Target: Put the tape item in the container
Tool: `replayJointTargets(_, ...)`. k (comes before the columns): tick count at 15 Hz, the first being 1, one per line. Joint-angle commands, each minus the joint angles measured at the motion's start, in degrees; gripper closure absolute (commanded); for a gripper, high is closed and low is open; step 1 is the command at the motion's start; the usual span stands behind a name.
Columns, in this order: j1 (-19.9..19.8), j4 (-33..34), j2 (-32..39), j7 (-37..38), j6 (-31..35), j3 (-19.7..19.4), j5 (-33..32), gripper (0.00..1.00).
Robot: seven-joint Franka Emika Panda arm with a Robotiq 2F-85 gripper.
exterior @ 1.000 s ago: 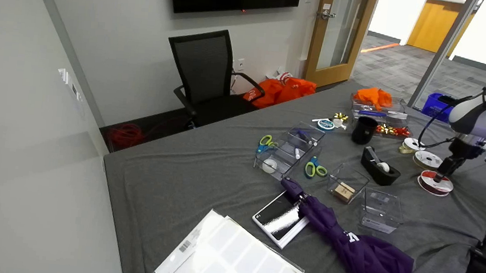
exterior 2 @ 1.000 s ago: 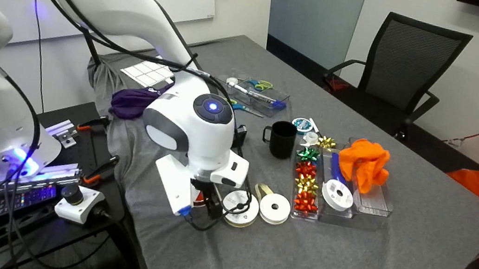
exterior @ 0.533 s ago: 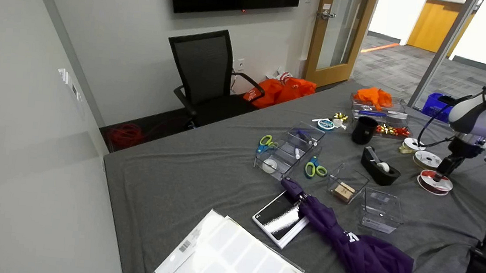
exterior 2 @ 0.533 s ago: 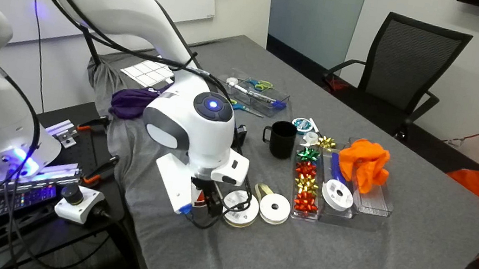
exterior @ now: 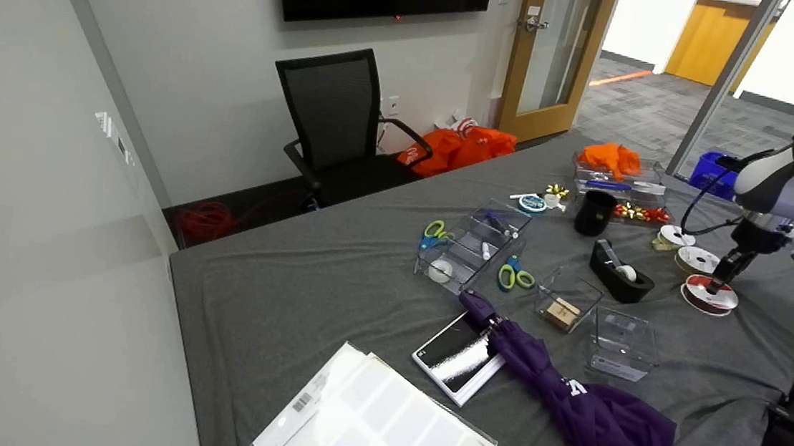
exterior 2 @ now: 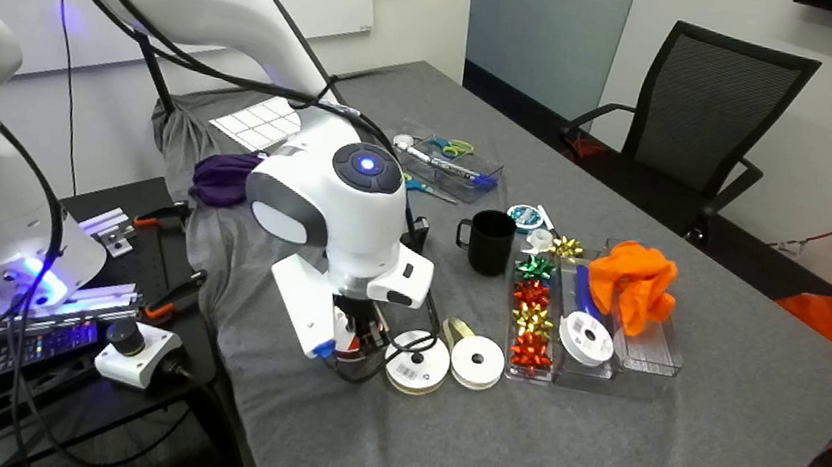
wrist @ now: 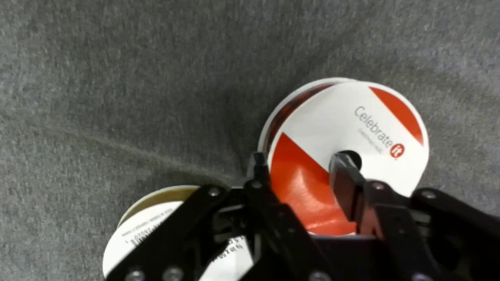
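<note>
Tape [wrist: 336, 132], a red-and-white roll, is lying level on the grey cloth [wrist: 156, 78], or barely above it; the views are not settling which. The gripper [wrist: 300, 162] is, by the look of it, clenching one side of the tape: one finger [wrist: 258, 168] is standing at the tape's outer rim, the second finger [wrist: 347, 183] is reaching to its hole, and only the band is filling the narrow gap. Being round, the tape is giving no long axis to follow; the coming lift is turning on that off-centre hold, since the far half of the tape is spreading past the second finger, free to droop. A pale spool [exterior 2: 417, 372] is resting just beside the tape, possibly crowding the lift. In an exterior view, the likely container [exterior: 622, 343], a see-through box, is standing near the tape, apart from it and looking only slightly wider.
</note>
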Motion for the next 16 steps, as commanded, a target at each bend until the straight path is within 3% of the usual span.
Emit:
replayJointTargets(1,-0.71,-1.13,0.69,-0.17,1.83,0.94,0.1,0.85)
replayJointTargets(3,-1.09,-1.07,0.03,-0.36,0.75,1.1,0.44,0.98)
replayJointTargets(4,-1.17,-1.01,-0.18,-0.41,0.38,1.1,0.49,1.0)
replayJointTargets(16,-0.94,-1.88,-7.59,-1.81,-16.58,0.36,5.34,1.0)
